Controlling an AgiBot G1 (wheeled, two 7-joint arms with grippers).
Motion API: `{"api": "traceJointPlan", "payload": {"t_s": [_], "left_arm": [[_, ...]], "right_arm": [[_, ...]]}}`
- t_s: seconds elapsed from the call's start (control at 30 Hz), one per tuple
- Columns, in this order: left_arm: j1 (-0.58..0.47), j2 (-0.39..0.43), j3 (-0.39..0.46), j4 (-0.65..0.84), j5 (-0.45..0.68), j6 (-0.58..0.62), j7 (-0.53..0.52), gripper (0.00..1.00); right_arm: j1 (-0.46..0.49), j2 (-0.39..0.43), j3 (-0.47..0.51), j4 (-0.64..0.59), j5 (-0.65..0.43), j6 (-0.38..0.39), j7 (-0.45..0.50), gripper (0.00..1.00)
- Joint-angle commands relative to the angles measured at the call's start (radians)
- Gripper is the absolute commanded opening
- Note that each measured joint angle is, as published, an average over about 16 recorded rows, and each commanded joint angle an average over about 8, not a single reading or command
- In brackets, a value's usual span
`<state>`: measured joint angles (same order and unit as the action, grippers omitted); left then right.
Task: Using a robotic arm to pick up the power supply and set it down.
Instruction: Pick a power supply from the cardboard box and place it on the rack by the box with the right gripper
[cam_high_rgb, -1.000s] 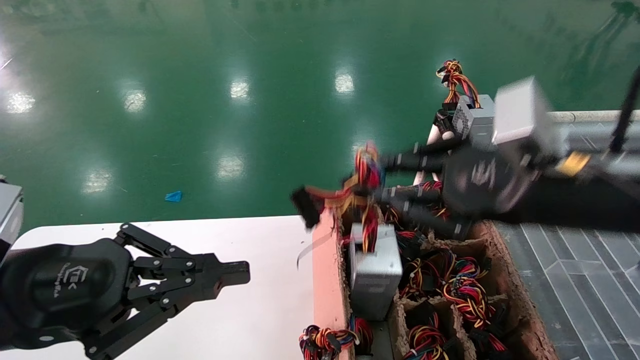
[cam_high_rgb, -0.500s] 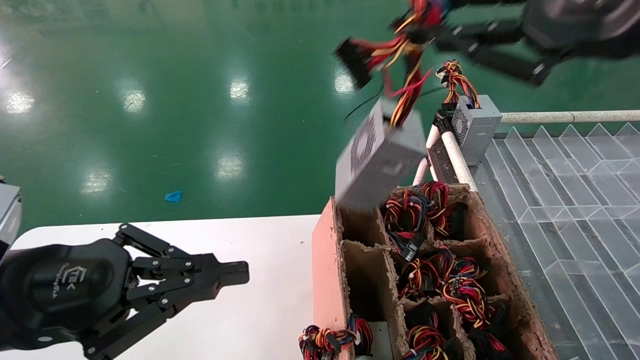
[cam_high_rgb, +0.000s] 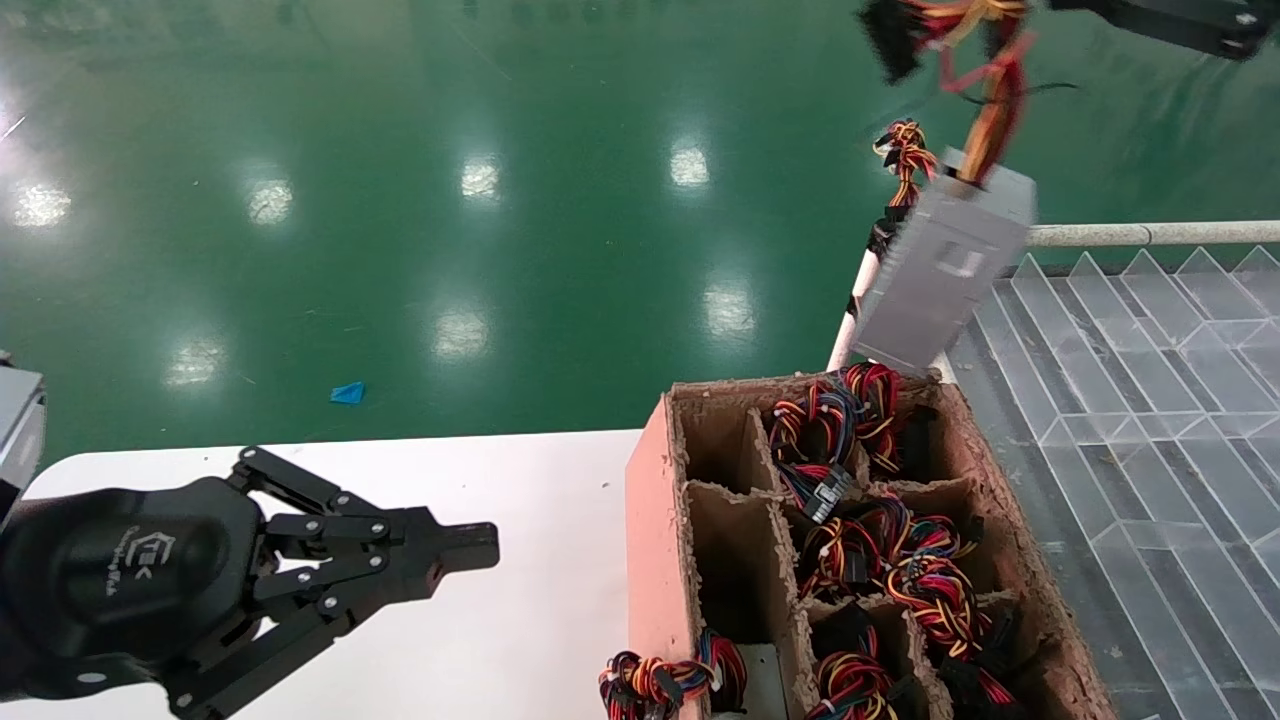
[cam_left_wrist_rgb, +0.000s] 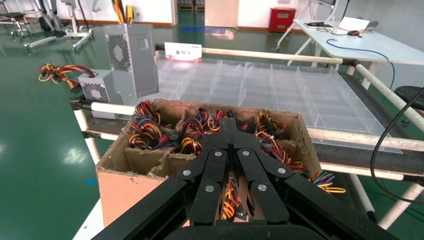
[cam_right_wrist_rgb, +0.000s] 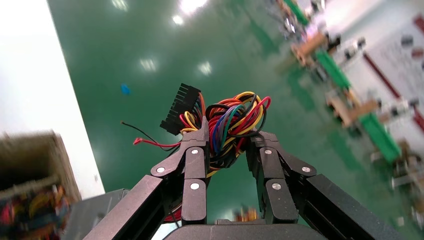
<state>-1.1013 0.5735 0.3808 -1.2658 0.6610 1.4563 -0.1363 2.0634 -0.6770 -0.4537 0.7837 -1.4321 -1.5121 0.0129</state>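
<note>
The power supply (cam_high_rgb: 940, 270), a plain grey metal box, hangs tilted in the air above the far corner of the cardboard box. It dangles from its red, yellow and black cable bundle (cam_right_wrist_rgb: 232, 122). My right gripper (cam_right_wrist_rgb: 229, 136) is shut on that bundle, with the long black plug (cam_right_wrist_rgb: 180, 107) and a thin stray wire sticking out beside it. In the head view only one of its fingers (cam_high_rgb: 1180, 20) shows, at the top edge. My left gripper (cam_high_rgb: 480, 548) is shut and parked well above the white table. The hanging supply (cam_left_wrist_rgb: 131, 60) also shows in the left wrist view.
A cardboard box (cam_high_rgb: 655, 520) with compartments holds several coiled cable bundles. Beyond it lie a white pipe rail (cam_high_rgb: 1150, 234) and a clear divided tray (cam_high_rgb: 1150, 400). Another grey box with a vent face (cam_left_wrist_rgb: 97, 90) stands by the rail. The white table (cam_high_rgb: 540, 620) lies left of the carton.
The right arm has lifted the power supply by its cables out of the cardboard box, then swung it up and to the right toward the rail. The left arm has not moved.
</note>
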Motion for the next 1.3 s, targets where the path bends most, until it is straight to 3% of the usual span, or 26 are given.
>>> {"api": "traceJointPlan", "payload": {"t_s": [0.03,0.3,0.73,1.3], "left_arm": [[0.0,0.0,0.0,0.0,0.0,0.0,0.0,0.0],[0.0,0.0,0.0,0.0,0.0,0.0,0.0,0.0],[0.0,0.0,0.0,0.0,0.0,0.0,0.0,0.0],[0.0,0.0,0.0,0.0,0.0,0.0,0.0,0.0]], "right_arm": [[0.021,0.004,-0.01,-0.054,-0.027,-0.003,-0.019,0.0],[0.058,0.042,-0.036,-0.218,-0.099,0.001,-0.097,0.0],[0.123,-0.005,-0.071,-0.525,-0.185,0.105,-0.25,0.0],[0.145,-0.095,-0.073,-0.706,-0.202,0.298,-0.335,0.0]]}}
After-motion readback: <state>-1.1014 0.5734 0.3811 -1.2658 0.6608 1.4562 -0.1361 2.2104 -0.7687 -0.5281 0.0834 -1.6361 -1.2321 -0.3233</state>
